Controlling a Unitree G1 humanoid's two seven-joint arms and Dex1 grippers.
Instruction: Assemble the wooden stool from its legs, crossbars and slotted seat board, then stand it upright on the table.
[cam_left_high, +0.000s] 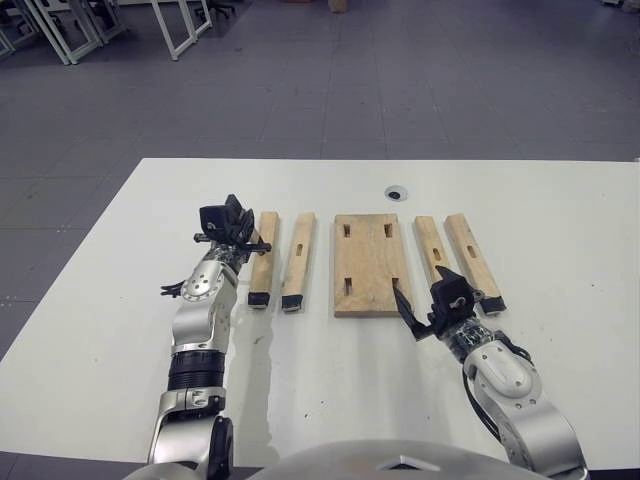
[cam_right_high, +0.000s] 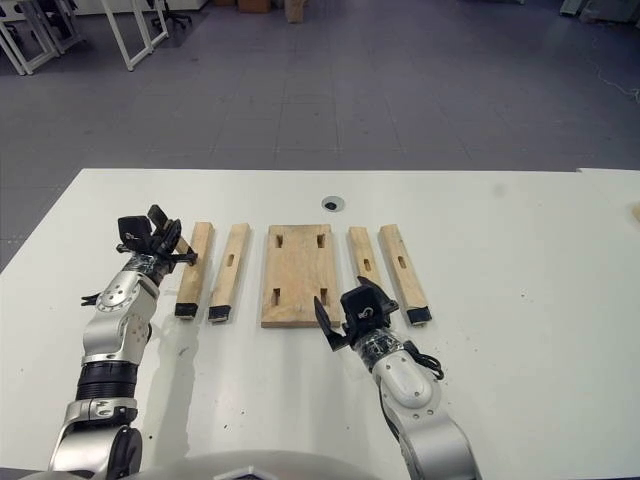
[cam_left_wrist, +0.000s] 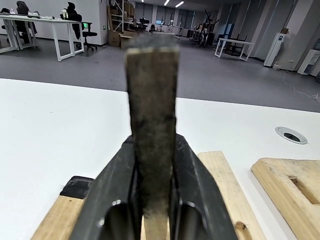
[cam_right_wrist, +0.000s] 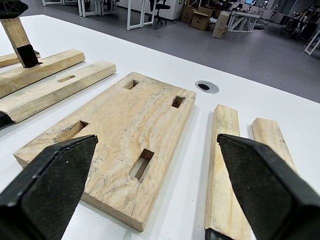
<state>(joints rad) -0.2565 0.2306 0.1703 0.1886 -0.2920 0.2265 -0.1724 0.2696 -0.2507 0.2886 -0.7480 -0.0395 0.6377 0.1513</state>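
- Four legs (cam_left_high: 298, 258) lie flat on the desk (cam_left_high: 560, 230) in the left eye view, long axes running away from me, two on each side of the seat board (cam_left_high: 368, 262). My left end effector (cam_left_high: 232, 228) hangs over the far part of the outermost left leg (cam_left_high: 263, 258). My right end effector (cam_left_high: 425, 298) sits at the board's near right corner.
- Right eye view: the left arm is plainly the nearer one to that leg, and the right is well apart from it.
- Left wrist view: the left end effector is clamped tight on a short wooden bar standing between its fingers, which I take for a crossbar (cam_left_wrist: 152, 110).
- Right wrist view: the right jaws gape wide with nothing in them, the board straight ahead. The crossbar points steeply down at the outermost left leg, its dark tip at the top face. I cannot tell whether it touches. I judge the coming move turns on lining that tip up with the leg's slot.
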